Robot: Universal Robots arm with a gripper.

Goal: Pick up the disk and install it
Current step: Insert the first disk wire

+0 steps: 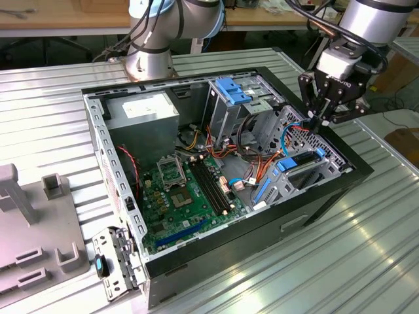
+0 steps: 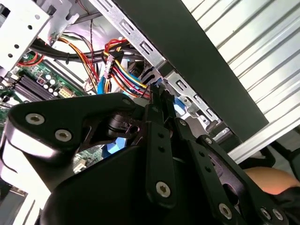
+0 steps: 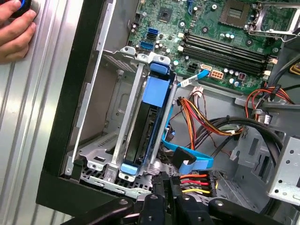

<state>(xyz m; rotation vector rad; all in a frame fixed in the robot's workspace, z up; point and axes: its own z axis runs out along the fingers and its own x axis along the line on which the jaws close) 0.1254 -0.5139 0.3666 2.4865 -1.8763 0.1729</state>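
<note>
**Disk in the cage, gripper at the case's right edge**

In the exterior view's lower left, a grey fixture (image 1: 26, 229) lies on the ribbed metal table (image 1: 314, 261), with a loose metal bracket (image 1: 111, 265) just beside the case's near corner. The open case (image 1: 222, 176) fills the middle of the frame; its green motherboard (image 1: 186, 196) lies flat on the floor, with the grey power supply (image 1: 141, 111) behind it at upper left. At centre right, red, yellow and orange cables (image 1: 252, 157) crowd the space between the board and the drive cage (image 1: 308, 167).

The disk (image 3: 143, 131) sits on edge in that cage, its blue rail (image 3: 154, 89) running along it in the first wrist view, with a blue ribbon cable (image 3: 187, 159) and a power plug (image 3: 194, 183) close by. A hand (image 3: 16, 30) rests on the table at that view's upper left.

The gripper (image 1: 319, 121) hangs at the exterior view's upper right, over the cage's far end, fingers drawn together and clenched on a power cable's connector. A second arm's base (image 1: 149, 59) stands beyond the case, top centre.
</note>
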